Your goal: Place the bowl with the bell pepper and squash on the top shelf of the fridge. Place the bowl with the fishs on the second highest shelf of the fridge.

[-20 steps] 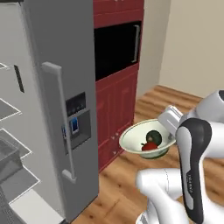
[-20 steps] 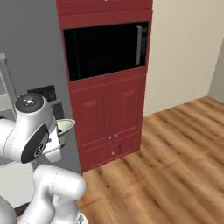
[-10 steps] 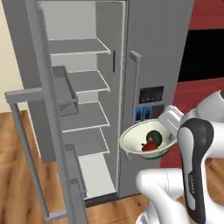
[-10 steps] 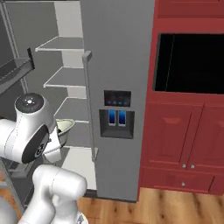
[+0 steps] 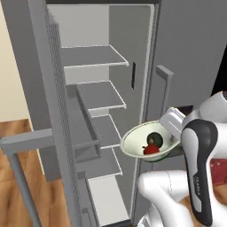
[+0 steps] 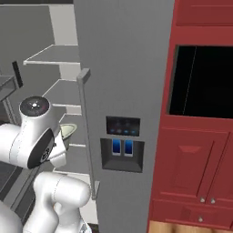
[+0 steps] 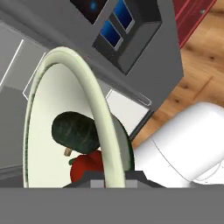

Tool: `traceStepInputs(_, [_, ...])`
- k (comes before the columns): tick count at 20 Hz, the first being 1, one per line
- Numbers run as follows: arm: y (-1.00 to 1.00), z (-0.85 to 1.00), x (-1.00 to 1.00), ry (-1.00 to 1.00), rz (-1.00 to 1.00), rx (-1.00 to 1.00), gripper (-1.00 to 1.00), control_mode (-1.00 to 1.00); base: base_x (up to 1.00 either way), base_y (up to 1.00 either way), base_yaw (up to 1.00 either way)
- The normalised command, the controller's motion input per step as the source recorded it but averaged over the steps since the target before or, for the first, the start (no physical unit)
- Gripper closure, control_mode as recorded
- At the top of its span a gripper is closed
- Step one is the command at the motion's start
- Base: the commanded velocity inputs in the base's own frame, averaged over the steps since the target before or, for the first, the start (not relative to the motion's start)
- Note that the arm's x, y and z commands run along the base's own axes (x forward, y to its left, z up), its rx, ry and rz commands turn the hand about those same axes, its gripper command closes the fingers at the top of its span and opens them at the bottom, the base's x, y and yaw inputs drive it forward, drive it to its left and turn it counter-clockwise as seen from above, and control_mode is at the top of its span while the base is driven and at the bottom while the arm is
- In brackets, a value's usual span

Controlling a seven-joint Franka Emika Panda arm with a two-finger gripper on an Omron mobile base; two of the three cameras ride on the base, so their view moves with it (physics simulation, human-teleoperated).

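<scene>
Off-white shallow bowl with a green rim line (image 5: 146,142) hangs level at the gripper (image 7: 114,175), whose fingers pinch its rim so the red bell pepper (image 5: 151,149) and dark green squash (image 5: 154,139) stay in. Pale grey top shelf (image 5: 91,56) sits at 11 o'clock inside the grey fridge (image 5: 186,48); the closed door's bar handle (image 5: 164,88) stands to the right of that shelf.

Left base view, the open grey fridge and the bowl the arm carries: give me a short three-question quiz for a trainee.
1. True or false: the wide off-white bowl with a thin green rim line rests on the uppermost pale grey shelf plate of the tall grey fridge.
2. Which two vegetables lie in the bowl?
3. The bowl is: A) above the top shelf, B) in front of the open fridge, below that shelf, C) on the floor.

Key: 1 false. 2 the dark green round squash and the glossy red bell pepper. 3 B.
</scene>
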Motion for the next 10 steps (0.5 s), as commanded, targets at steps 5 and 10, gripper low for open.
traceStepInputs(5, [0.0,0.0,0.0,0.0,0.0,0.0,1.0,1.0,0.25,0.56,0.01])
traceStepInputs(10, [0.01,0.38,0.56,-0.1,-0.01,0.0,1.0,-1.0,0.2,0.0,0.0])
